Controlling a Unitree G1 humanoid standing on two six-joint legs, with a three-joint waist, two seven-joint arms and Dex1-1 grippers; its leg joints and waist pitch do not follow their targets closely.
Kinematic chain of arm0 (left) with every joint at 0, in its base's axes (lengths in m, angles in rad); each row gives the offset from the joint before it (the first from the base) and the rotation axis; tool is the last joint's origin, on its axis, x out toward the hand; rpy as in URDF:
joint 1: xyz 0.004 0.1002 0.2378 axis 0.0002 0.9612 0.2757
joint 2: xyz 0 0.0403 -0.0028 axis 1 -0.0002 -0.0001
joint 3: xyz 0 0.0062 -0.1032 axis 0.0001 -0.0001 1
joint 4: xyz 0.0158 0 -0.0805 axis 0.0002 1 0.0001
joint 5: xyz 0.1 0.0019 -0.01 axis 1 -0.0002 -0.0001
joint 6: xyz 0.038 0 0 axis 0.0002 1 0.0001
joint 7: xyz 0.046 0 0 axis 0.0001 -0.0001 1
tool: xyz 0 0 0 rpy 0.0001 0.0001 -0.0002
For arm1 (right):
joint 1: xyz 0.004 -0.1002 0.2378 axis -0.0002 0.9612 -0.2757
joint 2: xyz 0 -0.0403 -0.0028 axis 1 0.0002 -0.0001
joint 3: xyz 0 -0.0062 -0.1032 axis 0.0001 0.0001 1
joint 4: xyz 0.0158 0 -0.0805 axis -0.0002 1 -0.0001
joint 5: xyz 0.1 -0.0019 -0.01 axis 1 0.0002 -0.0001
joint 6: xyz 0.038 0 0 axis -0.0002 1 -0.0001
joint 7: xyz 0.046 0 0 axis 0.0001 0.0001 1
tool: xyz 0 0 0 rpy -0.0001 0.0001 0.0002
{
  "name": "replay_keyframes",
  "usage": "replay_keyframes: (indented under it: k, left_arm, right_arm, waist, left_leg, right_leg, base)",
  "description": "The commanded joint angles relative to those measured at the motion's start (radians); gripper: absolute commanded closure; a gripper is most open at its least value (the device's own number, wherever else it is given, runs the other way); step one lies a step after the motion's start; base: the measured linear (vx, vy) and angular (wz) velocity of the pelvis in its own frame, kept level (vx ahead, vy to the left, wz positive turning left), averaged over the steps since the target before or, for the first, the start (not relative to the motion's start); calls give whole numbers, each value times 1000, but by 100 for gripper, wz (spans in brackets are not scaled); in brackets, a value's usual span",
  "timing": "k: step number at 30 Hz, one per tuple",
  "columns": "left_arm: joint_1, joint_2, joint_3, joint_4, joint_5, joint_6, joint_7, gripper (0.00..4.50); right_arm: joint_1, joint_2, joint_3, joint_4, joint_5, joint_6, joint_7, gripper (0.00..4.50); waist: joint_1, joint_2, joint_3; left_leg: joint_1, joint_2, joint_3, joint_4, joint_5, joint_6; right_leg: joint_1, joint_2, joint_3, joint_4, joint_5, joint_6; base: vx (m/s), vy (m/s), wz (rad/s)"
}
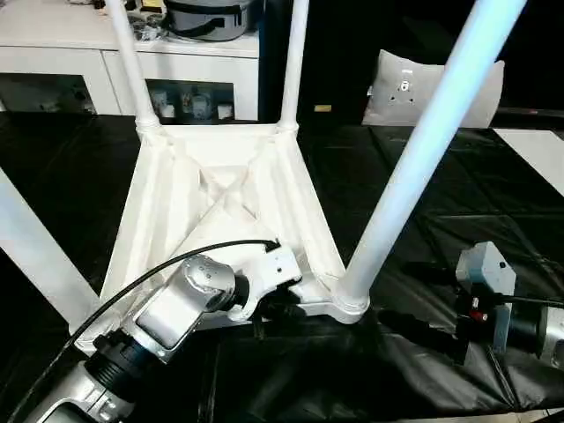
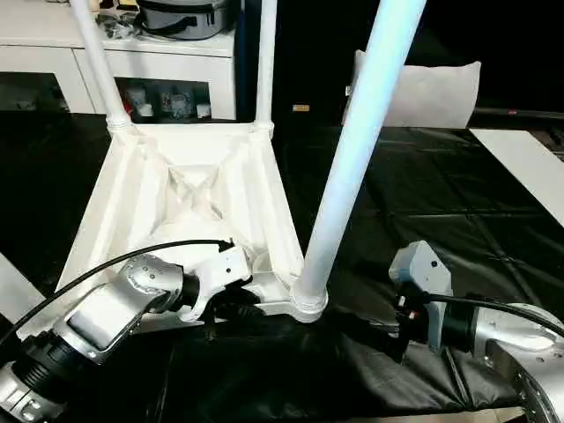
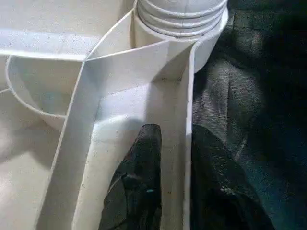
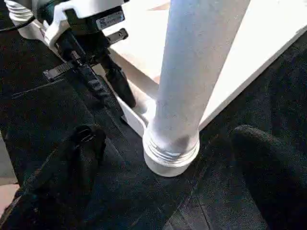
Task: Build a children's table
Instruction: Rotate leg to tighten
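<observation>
While the table top (image 1: 220,203) lies upside down on the black cloth (image 1: 423,185) with its legs standing up from the corner sockets, your left gripper (image 3: 175,158) straddles the near edge wall, one finger (image 3: 136,182) inside and one outside, pinched on that thin rim. Just to its right rises the near right leg (image 1: 414,167), its long axis running up and slightly right. Your right gripper (image 4: 163,158) sits beside it, spread wide, the leg's base just beyond its fingertips, still untouched.
</observation>
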Motion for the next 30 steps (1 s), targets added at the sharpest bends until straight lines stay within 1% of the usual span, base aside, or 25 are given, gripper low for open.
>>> replay_keyframes:
  k: [1,2,3,4,6,7,9,10,11,12,13,14,15,18,19,20,21,22,23,24,25,27,28,29,30]
  left_arm:
    - [-11,17,32,49,27,-52,29,392]
    - [-9,28,57,66,15,-100,20,389]
    - [-9,30,60,68,13,-107,17,389]
    - [-8,44,81,83,4,-137,5,427]
    - [-10,54,92,98,0,-154,0,435]
    - [-10,55,95,102,0,-157,0,432]
    - [-12,65,111,136,-10,-196,-13,438]
    - [-10,69,114,146,-18,-206,-27,445]
    - [-9,71,115,153,-24,-216,-39,445]
    - [-7,79,110,162,-24,-245,-57,445]
    - [-6,85,106,171,-22,-271,-69,445]
    - [-4,88,105,178,-26,-294,-83,445]
    - [-3,89,106,184,-29,-310,-93,445]
    - [-2,94,107,207,-36,-372,-133,445]
    - [-2,94,107,207,-36,-372,-133,445]
    - [-2,97,105,207,-39,-381,-156,450]
    - [-2,100,102,207,-39,-388,-167,450]
    - [-1,105,96,206,-37,-404,-183,450]
    - [0,109,92,206,-35,-415,-194,450]
    - [-3,113,84,212,-36,-437,-212,450]
    - [-3,113,84,212,-36,-437,-212,450]
    - [-11,114,75,225,-31,-466,-233,450]
    - [-14,114,73,230,-29,-475,-239,450]
    - [-17,114,71,236,-26,-485,-245,450]
    - [-19,113,70,240,-24,-491,-248,450]
  right_arm:
    - [-14,-3,12,16,-2,-7,0,0]
    - [-19,8,23,38,-16,-28,0,0]
    - [-20,9,24,41,-18,-31,-1,0]
    - [-27,22,36,66,-34,-53,-6,0]
    - [-34,33,44,83,-42,-66,-11,0]
    - [-36,36,46,86,-44,-67,-13,0]
    - [-62,66,70,114,-63,-70,-44,0]
    - [-79,82,81,127,-72,-71,-63,0]
    - [-92,94,89,136,-78,-72,-77,0]
    - [-116,116,100,158,-76,-65,-91,0]
    - [-132,132,108,174,-74,-62,-98,0]
    - [-152,143,120,193,-77,-63,-96,0]
    - [-166,151,131,208,-80,-65,-92,0]
    - [-227,175,169,285,-97,-116,-36,0]
    - [-227,175,169,285,-97,-116,-36,0]
    - [-247,176,181,318,-94,-155,13,27]
    - [-255,175,185,331,-91,-162,32,27]
    - [-271,172,193,354,-83,-169,67,27]
    - [-282,170,198,368,-77,-171,90,36]
    - [-309,165,218,405,-77,-179,135,47]
    - [-309,165,218,405,-77,-179,135,59]
    - [-354,163,251,466,-90,-195,185,71]
    - [-372,167,262,492,-98,-207,197,71]
    - [-390,175,270,521,-106,-218,206,91]
    - [-401,180,275,540,-112,-226,210,91]
  waist:
    - [5,-7,-28]
    - [3,-11,-28]
    - [4,-8,-28]
    - [3,-11,-29]
    - [1,-10,-31]
    - [0,-10,-33]
    - [-5,-9,-38]
    - [-5,-7,-40]
    - [-8,-8,-42]
    - [-12,-8,-42]
    - [-12,-7,-42]
    - [-13,-9,-42]
    - [-13,-7,-42]
    - [-15,-7,-39]
    - [-14,-6,-39]
    - [-11,-9,-40]
    - [-12,-7,-39]
    - [-9,-5,-39]
    - [-8,-5,-40]
    - [-7,-6,-41]
    - [-7,-5,-42]
    - [-3,-6,-43]
    - [-1,-6,-44]
    - [2,-5,-44]
    - [4,-5,-44]
  left_leg:
    - [11,87,-38,-88,-260,21]
    - [10,86,-36,-88,-263,20]
    - [9,86,-38,-88,-261,19]
    - [8,86,-37,-88,-260,18]
    - [6,87,-38,-90,-242,16]
    - [7,88,-37,-89,-230,19]
    - [0,86,-36,-87,-169,34]
    - [3,86,-35,-84,-158,37]
    - [0,84,-35,-82,-131,44]
    - [1,82,-32,-80,-118,53]
    - [1,83,-31,-80,-118,55]
    - [1,82,-29,-79,-115,62]
    - [0,82,-28,-79,-115,62]
    - [3,85,-22,-79,-142,52]
    - [4,86,-22,-80,-150,49]
    - [6,87,-20,-79,-156,47]
    - [5,88,-21,-80,-157,47]
    - [6,90,-20,-80,-154,47]
    - [6,90,-19,-81,-147,49]
    - [6,90,-19,-80,-144,51]
    - [5,89,-19,-80,-135,56]
    - [6,89,-16,-77,-121,61]
    - [7,89,-16,-76,-118,63]
    - [8,89,-15,-75,-115,63]
    - [9,88,-13,-74,-115,63]
  right_leg:
    - [7,-112,59,-119,-292,-162]
    - [7,-113,60,-120,-297,-159]
    - [6,-114,59,-120,-299,-160]
    - [6,-113,59,-120,-298,-158]
    - [7,-112,58,-115,-262,-164]
    - [6,-109,57,-110,-222,-169]
    - [10,-106,55,-98,-106,-185]
    - [8,-105,55,-96,-78,-192]
    - [12,-105,54,-89,-25,-204]
    - [10,-104,54,-86,10,-215]
    - [12,-104,54,-85,18,-219]
    - [13,-105,54,-86,22,-223]
    - [13,-105,54,-85,20,-226]
    - [10,-107,56,-89,-31,-232]
    - [10,-108,56,-90,-44,-231]
    - [10,-109,56,-90,-57,-231]
    - [10,-109,56,-90,-62,-230]
    - [9,-107,57,-90,-57,-228]
    - [9,-106,57,-87,-39,-232]
    - [9,-106,57,-86,-31,-234]
    - [10,-106,56,-84,-15,-241]
    - [10,-106,57,-81,15,-248]
    - [9,-106,56,-80,20,-250]
    - [8,-107,56,-80,22,-256]
    - [7,-107,56,-80,22,-258]
  base:
    - [0,0,0]
    - [0,0,0]
    - [0,0,0]
    - [0,0,0]
    - [0,0,0]
    - [0,0,0]
    - [0,0,0]
    - [0,0,0]
    - [0,0,0]
    - [0,0,0]
    - [0,0,0]
    - [0,0,0]
    - [0,0,0]
    - [0,0,0]
    - [0,0,0]
    - [0,0,0]
    - [0,0,0]
    - [0,0,0]
    - [0,0,0]
    - [0,0,0]
    - [0,0,0]
    - [0,0,0]
    - [0,0,0]
    - [0,0,0]
    - [0,0,0]
